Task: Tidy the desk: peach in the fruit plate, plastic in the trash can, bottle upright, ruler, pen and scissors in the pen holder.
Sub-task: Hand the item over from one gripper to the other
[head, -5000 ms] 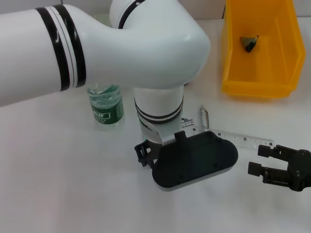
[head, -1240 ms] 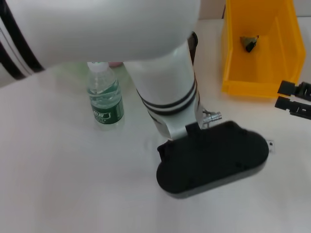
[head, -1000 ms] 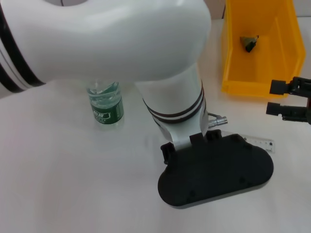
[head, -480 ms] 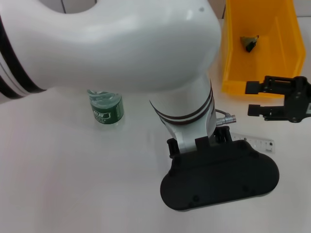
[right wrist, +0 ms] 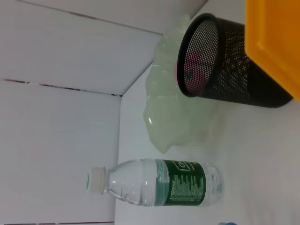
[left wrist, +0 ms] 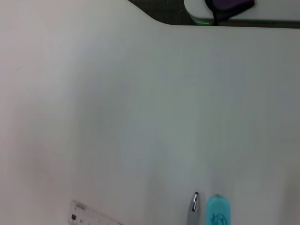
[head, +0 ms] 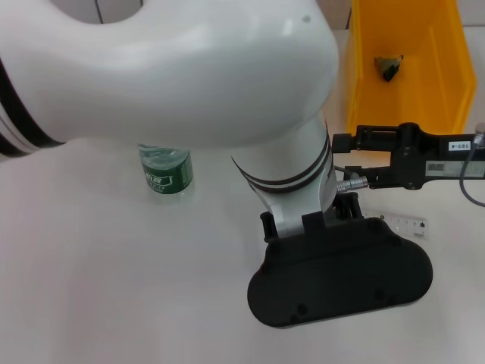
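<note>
The bottle (head: 165, 171) with a green label stands upright on the white desk, and it also shows in the right wrist view as the bottle (right wrist: 157, 183). A clear ruler (head: 405, 225) pokes out from under my left arm's black wrist housing (head: 341, 273). The ruler's end (left wrist: 89, 216) and a silver pen tip (left wrist: 193, 211) appear in the left wrist view. Crumpled plastic (head: 389, 67) lies in the yellow trash can (head: 405, 114). My right gripper (head: 342, 161) is open, right beside the left wrist. The black mesh pen holder (right wrist: 225, 70) stands in front of a pale green fruit plate (right wrist: 173, 108). The peach shows partly behind the pen holder; scissors are out of view.
My bulky left arm (head: 189, 76) hides much of the desk's middle in the head view. A turquoise rounded object (left wrist: 218, 213) lies beside the pen tip. Something pink and green shows behind the pen holder. The desk's edge (left wrist: 159, 18) is visible in the left wrist view.
My right gripper has swung in from the right edge toward the left wrist, turning its fingers to point left. The left wrist has shifted slightly rightward over the ruler.
</note>
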